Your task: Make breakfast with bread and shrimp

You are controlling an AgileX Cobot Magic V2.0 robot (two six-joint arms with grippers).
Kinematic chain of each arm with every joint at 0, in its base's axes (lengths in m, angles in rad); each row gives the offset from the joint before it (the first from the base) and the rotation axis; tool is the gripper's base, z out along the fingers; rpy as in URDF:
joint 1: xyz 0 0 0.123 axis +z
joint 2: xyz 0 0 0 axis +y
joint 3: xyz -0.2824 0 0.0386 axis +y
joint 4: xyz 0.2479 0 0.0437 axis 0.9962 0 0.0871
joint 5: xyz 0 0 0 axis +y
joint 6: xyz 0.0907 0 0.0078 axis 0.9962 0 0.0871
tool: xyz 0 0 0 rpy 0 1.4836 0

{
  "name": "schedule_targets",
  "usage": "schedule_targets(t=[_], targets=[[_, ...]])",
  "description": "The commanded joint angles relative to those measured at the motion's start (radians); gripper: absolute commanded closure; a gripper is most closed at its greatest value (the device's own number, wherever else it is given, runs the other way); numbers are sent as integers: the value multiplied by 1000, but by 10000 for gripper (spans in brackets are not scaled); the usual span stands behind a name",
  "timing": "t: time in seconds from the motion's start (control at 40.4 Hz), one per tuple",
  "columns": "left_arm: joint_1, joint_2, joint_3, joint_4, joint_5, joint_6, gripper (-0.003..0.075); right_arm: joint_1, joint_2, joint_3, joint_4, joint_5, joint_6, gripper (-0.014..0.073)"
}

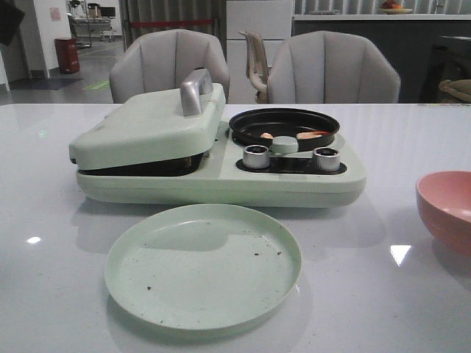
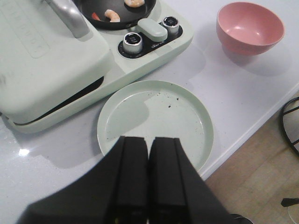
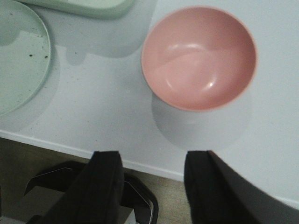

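Two shrimp (image 1: 313,135) lie in the round black pan (image 1: 284,122) on the right half of the pale green breakfast maker (image 1: 221,165); the left wrist view shows the shrimp (image 2: 112,15) too. The maker's lid (image 1: 147,125) rests almost closed over the left half, and the bread is hidden. My left gripper (image 2: 148,140) is shut and empty above the near rim of the green plate (image 2: 156,121). Held above the table's front edge, my right gripper (image 3: 150,156) is open and empty, near the pink bowl (image 3: 199,56). Neither gripper appears in the front view.
The empty green plate (image 1: 204,265) sits in front of the maker, flecked with dark crumbs. The empty pink bowl (image 1: 447,209) stands at the right. Two silver knobs (image 1: 257,156) face the front. Two grey chairs (image 1: 176,66) stand behind the table.
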Motion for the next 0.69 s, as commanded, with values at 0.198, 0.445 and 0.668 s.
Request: schedule_targets(t=[0.198,0.445,0.668], targets=[[-5,-6,-26,-23,-64,3,608,-1,-259,105,-54,-11,67,162],[-5,-6,-26,-19,-67,-9,608,-1,-318,130,-57,-8,67,347],[-5,-6,-26,168,-83,-228,608,-1,-318,130,-57,-8,67,564]])
